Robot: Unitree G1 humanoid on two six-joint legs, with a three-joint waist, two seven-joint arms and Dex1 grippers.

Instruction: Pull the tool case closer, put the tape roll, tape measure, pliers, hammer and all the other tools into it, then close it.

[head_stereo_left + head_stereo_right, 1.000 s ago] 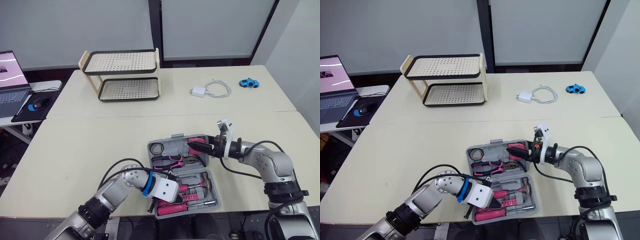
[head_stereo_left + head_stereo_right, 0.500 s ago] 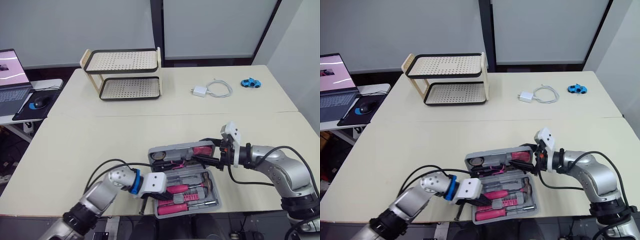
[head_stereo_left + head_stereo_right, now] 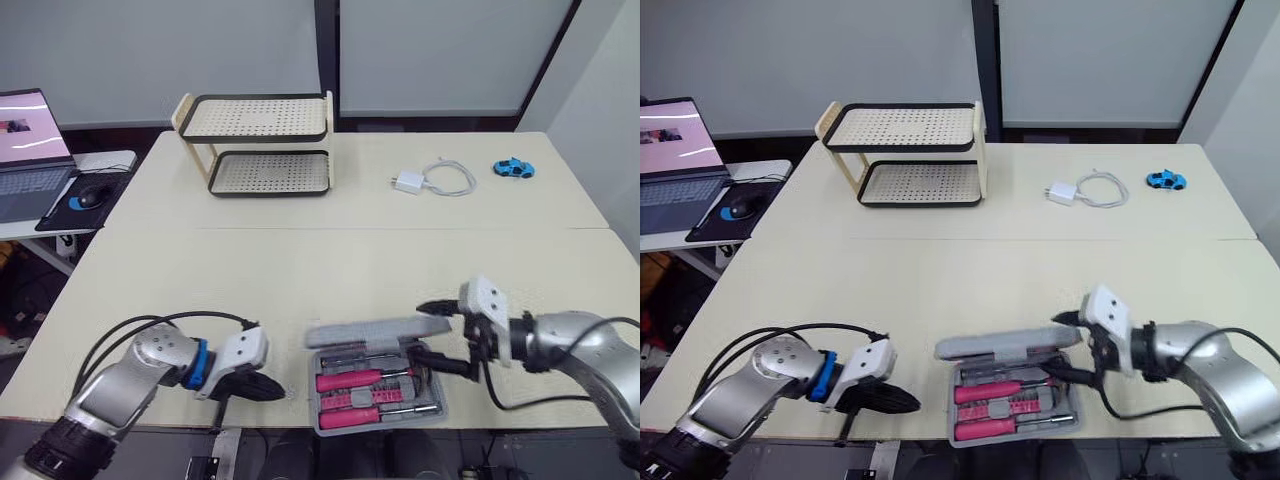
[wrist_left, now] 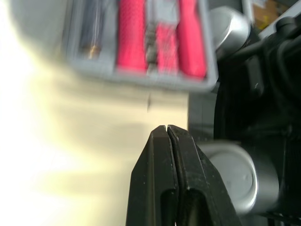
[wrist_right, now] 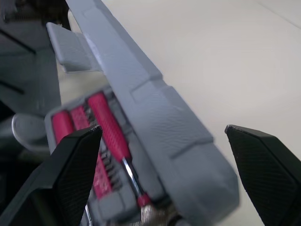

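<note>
Cream tabletop [image 3: 300, 270] fills the head view, with a two-tier rack [image 3: 258, 145] at the upper left and a charger with its cable [image 3: 430, 180] at the upper right. The tool case [image 3: 378, 395] sits at the lower centre, near the table's front edge. A second ago its lid [image 3: 375, 331] lay flat and open behind the base. It has since swung up, and now stands nearly upright at the base's back edge. Nearly the whole base with its pink-handled tools [image 3: 355, 381] shows in front of it.

The right gripper [image 3: 432, 336] is at the lid's right end. Its fingers [image 5: 70, 174] are spread wide, one on each side of the lid edge, gripping nothing. The left gripper [image 3: 270, 390] has drawn back to the lower left, apart from the case, and hovers just above the table with its fingers [image 4: 162, 155] pressed together on nothing.

Packing looks finished (no loose tools lie on the table). What remains is probably swinging the lid fully down.
</note>
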